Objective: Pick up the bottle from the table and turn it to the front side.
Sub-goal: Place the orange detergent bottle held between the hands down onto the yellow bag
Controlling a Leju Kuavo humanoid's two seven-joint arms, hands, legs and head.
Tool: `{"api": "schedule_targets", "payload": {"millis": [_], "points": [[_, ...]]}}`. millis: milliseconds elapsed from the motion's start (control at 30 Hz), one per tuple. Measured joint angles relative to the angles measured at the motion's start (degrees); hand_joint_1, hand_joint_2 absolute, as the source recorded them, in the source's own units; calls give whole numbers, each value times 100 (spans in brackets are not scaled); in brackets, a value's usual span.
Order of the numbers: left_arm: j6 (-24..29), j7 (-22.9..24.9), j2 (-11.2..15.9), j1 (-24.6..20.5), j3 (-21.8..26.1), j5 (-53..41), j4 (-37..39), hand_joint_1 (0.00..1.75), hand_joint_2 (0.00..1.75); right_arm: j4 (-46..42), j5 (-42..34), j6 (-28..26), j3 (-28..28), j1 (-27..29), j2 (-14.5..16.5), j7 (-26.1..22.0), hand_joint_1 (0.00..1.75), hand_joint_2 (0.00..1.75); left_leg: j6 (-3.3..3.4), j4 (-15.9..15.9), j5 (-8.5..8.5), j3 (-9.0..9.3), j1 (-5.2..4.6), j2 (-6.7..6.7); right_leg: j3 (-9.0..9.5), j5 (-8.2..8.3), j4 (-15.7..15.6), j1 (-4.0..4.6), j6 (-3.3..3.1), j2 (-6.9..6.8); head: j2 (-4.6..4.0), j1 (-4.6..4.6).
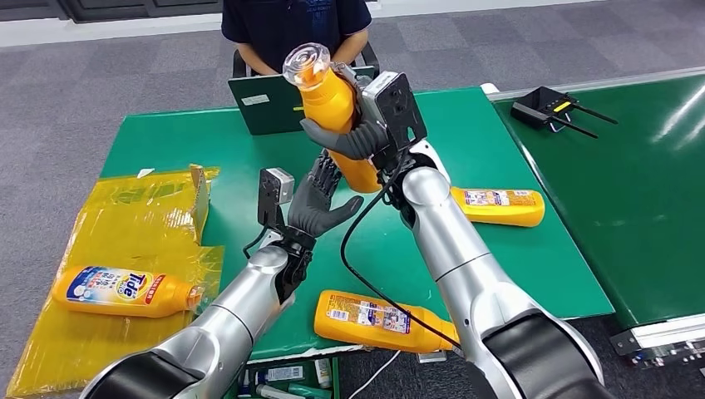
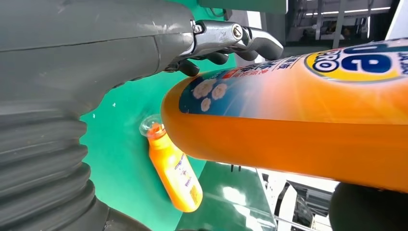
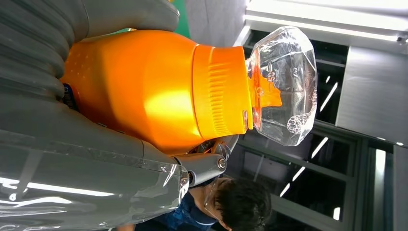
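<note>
Head view: right hand (image 1: pixel 353 137) grips the orange detergent bottle (image 1: pixel 332 108) above the green surface (image 1: pixel 465 141), near-upright, clear cap (image 1: pixel 306 65) tilted toward the person (image 1: pixel 295 25). Left hand (image 1: pixel 320 204) is just below, fingers spread, holding nothing. Another bottle's label reads "Tide" (image 1: pixel 125 287). Left wrist view: held bottle's label shows "PRO" (image 2: pixel 344 60).

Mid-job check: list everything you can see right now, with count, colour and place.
Held bottle: 1, orange, clear cap, raised above the table.
Lying bottles: 3, orange, on the table; near edge, right side, on the yellow sheet.
Yellow sheet: 1, table's left end.
Table: 1, green.
Laptop: 1, dark green, far edge.
Black device: 1, neighbouring green surface.
Person: 1, dark shirt, behind the laptop.
Right hand: grips the held bottle.
Left hand: fingers spread below it.
</note>
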Motion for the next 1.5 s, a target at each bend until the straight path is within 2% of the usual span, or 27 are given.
{"api": "schedule_targets", "payload": {"millis": [200, 533, 1133, 1167, 1267, 1300, 1500], "points": [[87, 4, 35, -57, 8, -48, 57, 0, 175, -4, -63, 86, 195, -40, 60, 335, 175, 175, 0, 0, 0, 0, 0, 0, -1, 0, 0, 1, 0, 0, -1, -1], [245, 4, 95, -213, 47, -179, 84, 0, 175, -467, -301, 182, 563, 280, 150, 477, 175, 175, 0, 0, 0, -1, 0, -1, -1, 0, 0, 0, 0, -1, -1, 0], [216, 5, 123, -279, 233, -198, -13, 0, 175, -717, -463, 191, 643, 395, 215, 542, 175, 175, 0, 0, 0, -1, 0, -1, -1, 0, 0, 0, 0, -1, 0, 0], [209, 5, 123, -279, 245, -198, -20, 33, 175, -717, -465, 191, 643, 395, 216, 542, 175, 175, 0, 0, 0, -1, 0, -1, -1, 0, 0, 0, 0, -1, 0, 0], [158, 5, 123, -278, 267, -193, -40, 164, 175, -717, -466, 188, 643, 395, 216, 541, 175, 175, 0, 0, 0, 0, 0, -1, -1, 0, 0, 0, 0, -1, 0, 0], [109, 5, 122, -277, 280, -189, -45, 175, 175, -717, -465, 182, 643, 395, 216, 540, 175, 175, 0, 0, 0, 0, 0, -1, -1, 0, 0, 0, 0, -1, 0, 0], [-74, 3, 115, -263, 345, -180, -60, 175, 175, -728, -464, 159, 643, 397, 214, 542, 175, 175, 0, 0, 0, 0, 0, -1, -1, 0, 0, 0, 0, 0, 0, 0]]}}
